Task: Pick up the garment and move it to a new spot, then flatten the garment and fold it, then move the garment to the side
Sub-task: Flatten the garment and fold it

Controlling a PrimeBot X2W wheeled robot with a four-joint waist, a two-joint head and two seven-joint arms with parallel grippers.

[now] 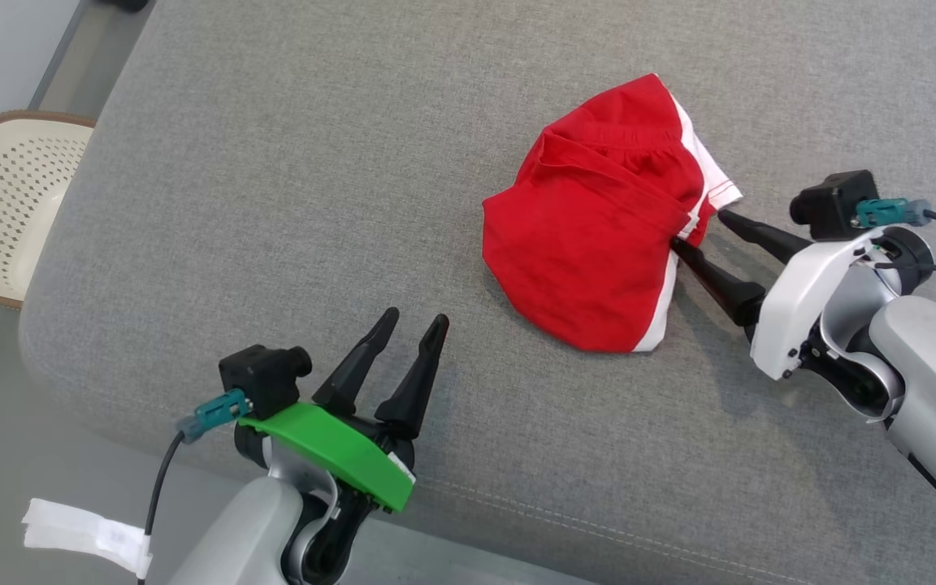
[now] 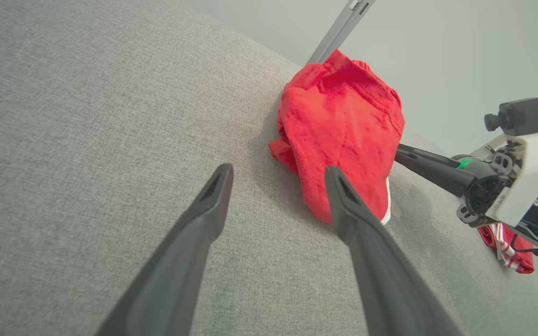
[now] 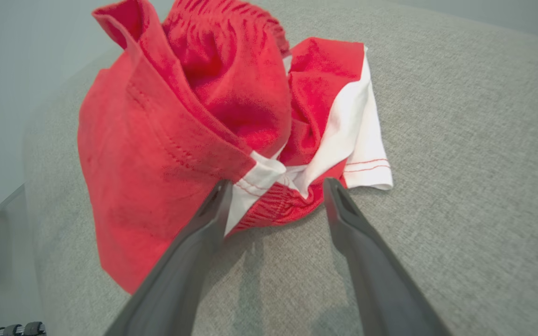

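Observation:
A crumpled red garment with white side stripes lies bunched on the grey cushion, right of centre. My right gripper is open at the garment's right edge, its fingertips touching the white-trimmed hem with cloth between them. The red garment stands up in loose folds just ahead of those fingers. My left gripper is open near the cushion's front edge, well left of the garment, holding nothing. The right gripper also shows beside the cloth.
A cream perforated plastic basket stands off the cushion's left edge. The cushion's front seam runs along the bottom. Another red and white piece of cloth shows beneath the right arm in the left wrist view.

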